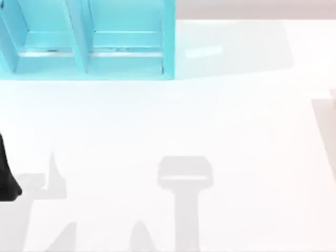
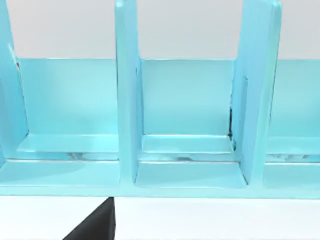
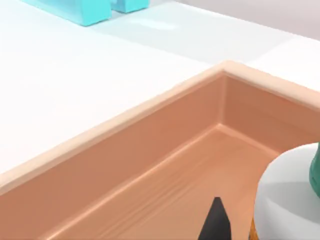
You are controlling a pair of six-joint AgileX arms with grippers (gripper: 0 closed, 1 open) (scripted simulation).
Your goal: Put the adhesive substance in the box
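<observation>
From above, we see a turquoise divided rack (image 1: 89, 42) at the far left of the white tabletop (image 1: 210, 115), and our left arm (image 1: 6, 178) at the left edge. Our left wrist view faces that rack's compartments. Our right wrist view shows the white-shouldered, green-capped glue bottle (image 3: 287, 195) inside the tan wooden box (image 3: 150, 150), near its corner. We cannot tell how either arm's jaws stand.
</observation>
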